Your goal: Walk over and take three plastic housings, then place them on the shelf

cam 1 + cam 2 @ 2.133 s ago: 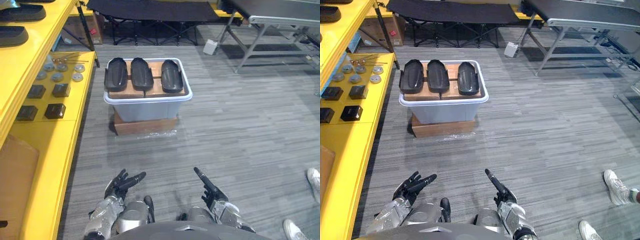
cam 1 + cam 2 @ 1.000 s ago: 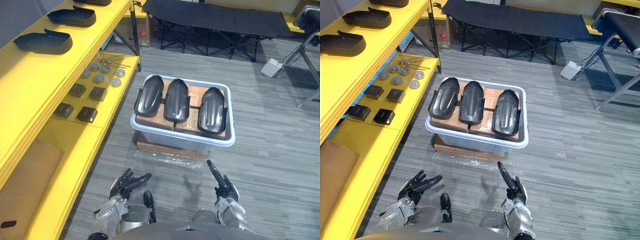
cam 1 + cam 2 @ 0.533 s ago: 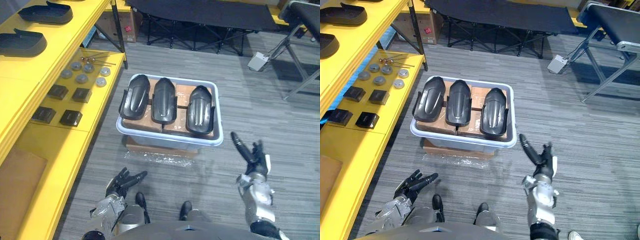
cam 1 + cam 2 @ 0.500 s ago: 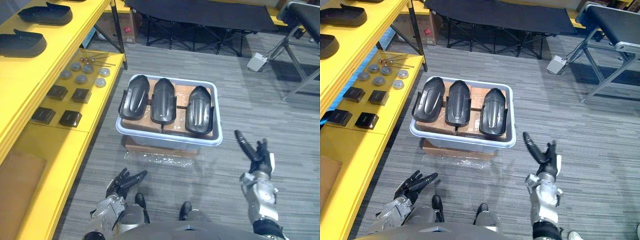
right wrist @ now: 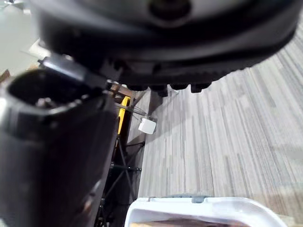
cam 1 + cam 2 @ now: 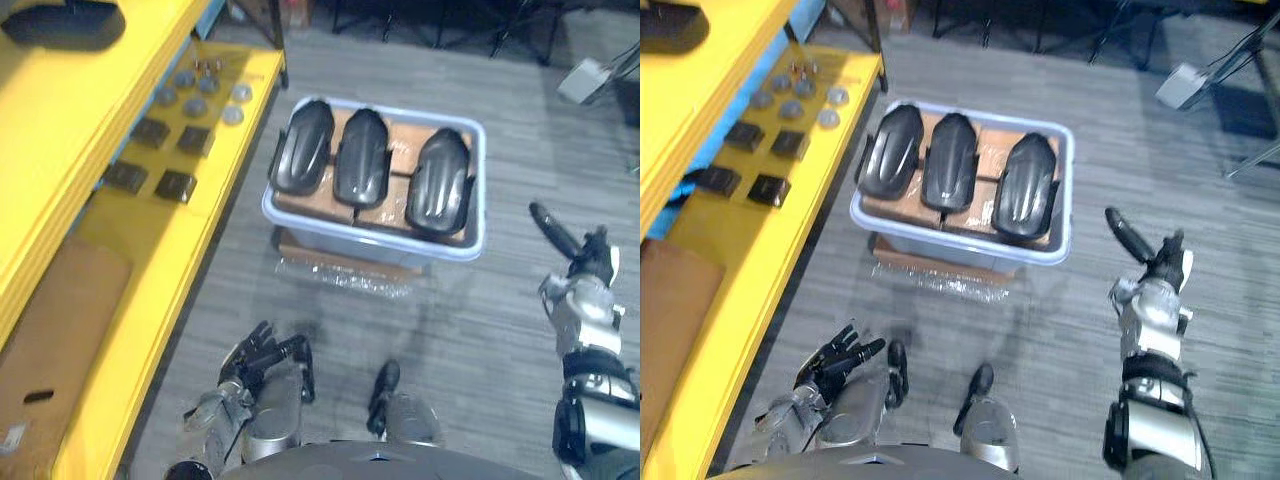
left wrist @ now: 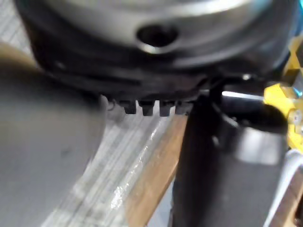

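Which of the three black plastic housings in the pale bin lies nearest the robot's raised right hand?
The rightmost black plastic housing: it alone lies by the pale bin's right wall, on the right hand's side.

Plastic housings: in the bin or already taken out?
In: the three plastic housings lie side by side on cardboard inside the bin. The left hand and right hand are open, away from them.

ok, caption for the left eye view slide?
Three black plastic housings lie side by side in a pale bin beside the yellow shelf; right hand open and empty nearby.
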`<state>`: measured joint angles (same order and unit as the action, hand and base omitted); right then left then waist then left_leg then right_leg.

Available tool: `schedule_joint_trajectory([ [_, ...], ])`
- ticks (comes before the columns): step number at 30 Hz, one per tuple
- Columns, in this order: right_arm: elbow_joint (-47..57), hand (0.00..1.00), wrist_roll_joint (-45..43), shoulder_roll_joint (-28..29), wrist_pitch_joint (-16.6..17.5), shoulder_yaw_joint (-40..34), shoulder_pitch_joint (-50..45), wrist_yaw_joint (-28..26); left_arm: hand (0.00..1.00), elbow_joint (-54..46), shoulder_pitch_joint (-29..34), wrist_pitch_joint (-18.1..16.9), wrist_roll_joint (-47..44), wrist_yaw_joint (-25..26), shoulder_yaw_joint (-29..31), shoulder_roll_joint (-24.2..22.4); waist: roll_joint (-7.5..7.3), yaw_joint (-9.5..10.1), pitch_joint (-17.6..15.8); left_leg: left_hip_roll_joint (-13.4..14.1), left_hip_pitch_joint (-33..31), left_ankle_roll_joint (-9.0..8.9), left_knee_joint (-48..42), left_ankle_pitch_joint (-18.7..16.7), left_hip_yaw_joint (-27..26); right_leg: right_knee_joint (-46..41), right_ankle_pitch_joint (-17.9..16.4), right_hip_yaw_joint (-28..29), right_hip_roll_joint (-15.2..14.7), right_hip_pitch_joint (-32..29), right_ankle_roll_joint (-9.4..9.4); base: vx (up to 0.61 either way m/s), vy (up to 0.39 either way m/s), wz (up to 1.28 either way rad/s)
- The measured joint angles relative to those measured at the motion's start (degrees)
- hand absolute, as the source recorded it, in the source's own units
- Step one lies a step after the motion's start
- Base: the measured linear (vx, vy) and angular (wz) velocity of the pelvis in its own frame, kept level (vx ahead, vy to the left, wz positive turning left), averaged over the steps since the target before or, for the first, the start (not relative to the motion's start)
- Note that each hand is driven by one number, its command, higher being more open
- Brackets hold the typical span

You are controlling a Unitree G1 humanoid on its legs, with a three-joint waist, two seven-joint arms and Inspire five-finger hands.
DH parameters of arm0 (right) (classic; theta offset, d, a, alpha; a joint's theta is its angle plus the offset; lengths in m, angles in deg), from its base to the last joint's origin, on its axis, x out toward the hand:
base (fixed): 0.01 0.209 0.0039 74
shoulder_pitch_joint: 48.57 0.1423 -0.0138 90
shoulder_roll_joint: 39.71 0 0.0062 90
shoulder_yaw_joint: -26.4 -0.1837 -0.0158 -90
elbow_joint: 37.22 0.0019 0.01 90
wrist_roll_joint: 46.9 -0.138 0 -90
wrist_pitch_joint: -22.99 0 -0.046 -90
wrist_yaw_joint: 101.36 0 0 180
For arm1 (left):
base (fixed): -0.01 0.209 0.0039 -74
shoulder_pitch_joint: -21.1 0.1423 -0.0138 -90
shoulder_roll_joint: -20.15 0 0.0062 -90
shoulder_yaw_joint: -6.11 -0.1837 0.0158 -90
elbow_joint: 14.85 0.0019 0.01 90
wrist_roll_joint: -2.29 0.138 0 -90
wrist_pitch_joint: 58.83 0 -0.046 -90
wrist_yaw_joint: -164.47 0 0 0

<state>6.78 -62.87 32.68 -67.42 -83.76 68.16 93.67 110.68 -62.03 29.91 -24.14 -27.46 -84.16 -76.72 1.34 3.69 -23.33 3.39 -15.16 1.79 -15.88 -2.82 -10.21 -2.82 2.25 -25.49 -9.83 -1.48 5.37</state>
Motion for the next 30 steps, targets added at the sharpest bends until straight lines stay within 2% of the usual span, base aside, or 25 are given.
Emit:
schedule_joint_trajectory([
  [2, -1.9, 1.00, 2.6, -2.1, -0.4, 1.2, 4.2, 3.3, 1.00, 0.0, -0.6, -0.2, 0.0, 0.9, -0.6, 0.9, -0.33, 0.53, -1.3, -0.5, -2.1, 0.24, 0.2, 0.8, 1.0, -0.2, 0.2, -0.9, -0.2, -1.7, -0.17, -0.06, 0.043, 0.24],
  [3, -3.1, 1.00, 6.3, -3.5, -0.5, 1.9, 6.7, 5.9, 1.00, 0.0, -0.6, -0.3, 0.0, 1.8, -1.5, 1.1, -0.21, 1.11, -2.0, -0.8, -2.9, 0.48, 0.2, 1.2, 1.2, -0.4, 0.4, -1.1, -0.2, -2.5, -0.18, -0.02, 0.027, 0.15],
  [6, -3.9, 1.00, 8.6, -7.2, -2.2, 5.0, 12.0, 8.5, 1.00, 1.5, -0.7, -1.0, -0.1, 2.9, -3.2, 0.9, 0.54, 2.35, -2.6, -1.3, -4.5, 1.47, 0.0, 1.9, 1.3, -1.5, 0.4, -1.2, -0.8, -4.3, -0.17, 0.01, 0.049, 0.06],
  [11, -6.2, 1.00, 8.9, -10.5, -6.9, 12.0, 20.0, 8.1, 1.00, 2.3, -1.5, -4.2, 4.6, 4.3, -3.7, 0.9, 1.42, 3.01, -3.3, -1.7, -5.4, 1.72, 0.0, 2.0, 1.6, -2.4, 0.1, -1.2, -1.2, -5.6, -0.44, 0.01, 0.035, 0.04],
  [13, -9.3, 1.00, 8.9, -13.1, -10.4, 14.4, 22.8, 7.9, 1.00, 3.3, -3.1, -5.5, 4.5, 4.3, -5.9, 0.6, 3.00, 4.01, -4.0, -2.0, -6.3, 1.80, 0.2, 2.1, 1.7, -4.0, -0.5, -1.2, -2.0, -7.0, -0.22, -0.03, 0.052, 0.04],
  [16, -13.1, 1.00, 8.9, -13.8, -13.4, 15.2, 25.3, 7.8, 1.00, 3.8, -4.3, -6.3, 3.9, 4.3, -6.9, 0.2, 4.16, 4.17, -4.7, -2.3, -8.0, 2.11, 0.4, 2.8, 1.9, -5.4, -0.8, -1.2, -2.5, -9.3, -0.30, -0.02, 0.060, 0.03],
  [20, -15.1, 1.00, 8.9, -14.1, -16.2, 15.3, 26.4, 7.4, 1.00, 4.4, -5.2, -6.6, 2.0, 4.3, -8.4, -1.1, 6.09, 4.20, -5.7, -2.9, -8.8, 2.33, 0.4, 3.0, 1.9, -8.0, -1.9, -1.2, -3.7, -11.1, 0.08, 0.00, 0.038, 0.04],
  [24, -15.1, 1.00, 8.8, -14.4, -18.6, 15.8, 26.8, 6.8, 1.00, 4.4, -5.7, -7.6, 1.8, 4.4, -8.7, -2.1, 6.68, 4.76, -5.8, -3.3, -10.8, 2.29, 0.1, 3.4, 2.3, -12.7, -4.2, -1.3, -5.1, -14.6, -0.10, 0.02, 0.008, 0.07],
  [28, -14.4, 1.00, 8.8, -15.7, -19.6, 17.7, 29.2, 6.9, 1.00, 4.4, -6.6, -8.5, 1.6, 5.2, -9.5, -3.2, 7.99, 5.62, -6.2, -3.8, -13.3, 2.17, -1.2, 3.5, 2.8, -19.4, -7.7, -1.2, -7.2, -19.0, -0.55, 0.00, -0.032, 0.12],
  [30, -13.8, 1.00, 8.8, -15.7, -20.1, 18.7, 30.3, 6.9, 1.00, 3.8, -6.7, -8.9, 1.4, 5.5, -9.5, -3.5, 8.01, 5.68, -6.2, -3.7, -14.8, 2.05, -2.3, 3.5, 3.0, -21.8, -8.8, -1.1, -7.8, -21.0, -0.97, -0.02, -0.055, 0.09],
])
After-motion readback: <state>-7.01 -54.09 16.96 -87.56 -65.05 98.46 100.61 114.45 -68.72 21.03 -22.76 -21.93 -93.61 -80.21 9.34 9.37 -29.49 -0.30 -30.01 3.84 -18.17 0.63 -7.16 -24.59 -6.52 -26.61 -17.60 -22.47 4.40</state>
